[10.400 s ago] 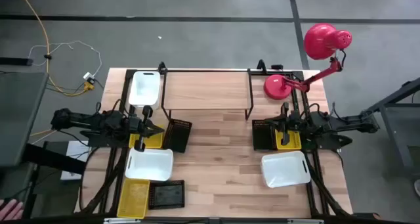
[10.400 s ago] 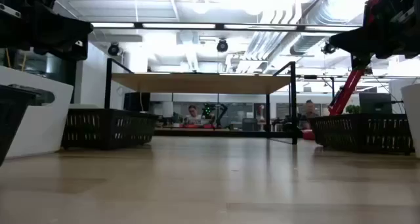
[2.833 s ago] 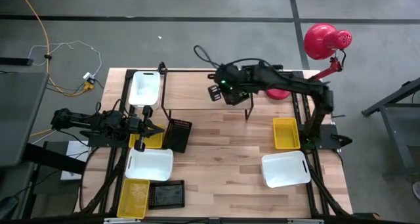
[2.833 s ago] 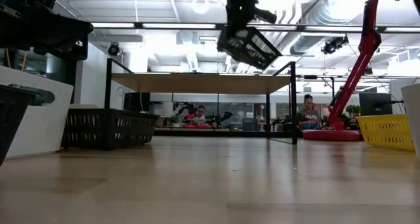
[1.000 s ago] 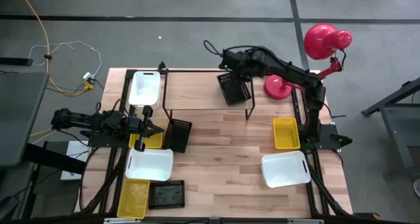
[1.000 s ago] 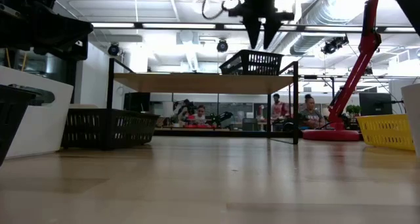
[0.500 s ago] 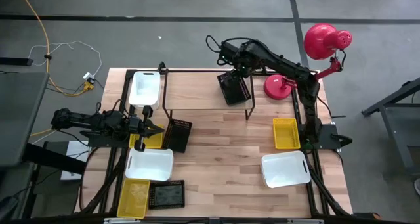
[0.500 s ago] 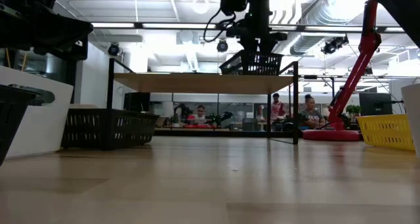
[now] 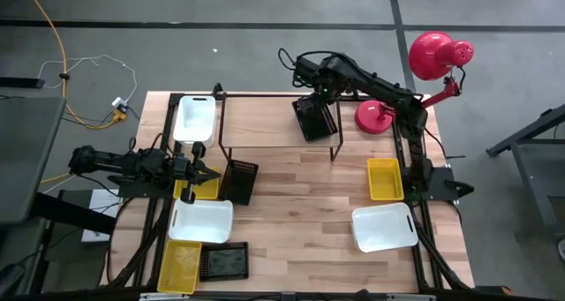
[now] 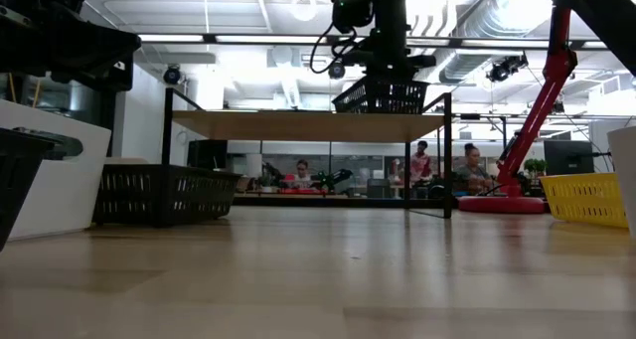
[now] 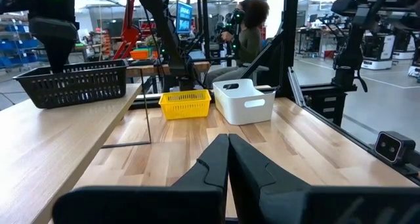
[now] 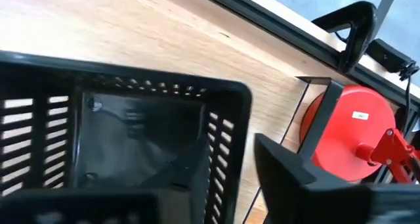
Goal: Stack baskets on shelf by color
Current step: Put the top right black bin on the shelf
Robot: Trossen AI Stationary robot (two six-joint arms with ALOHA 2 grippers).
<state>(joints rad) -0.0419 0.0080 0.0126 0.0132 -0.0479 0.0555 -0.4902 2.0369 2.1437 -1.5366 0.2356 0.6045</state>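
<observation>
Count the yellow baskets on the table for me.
3. One yellow basket sits at the right by the right arm's base, one at the front left corner, and one is partly hidden under the left arm. Others could be hidden there too.

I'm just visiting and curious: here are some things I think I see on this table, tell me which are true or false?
1. A black basket sits on the shelf. True.
2. The right gripper is over that basket. True.
3. The red lamp stands on the table's left side. False: it stands at the right rear corner.
4. The left gripper is holding a white basket. False: it is shut on nothing, waiting at the left edge.
5. A yellow basket lies on the table's right side. True.
</observation>
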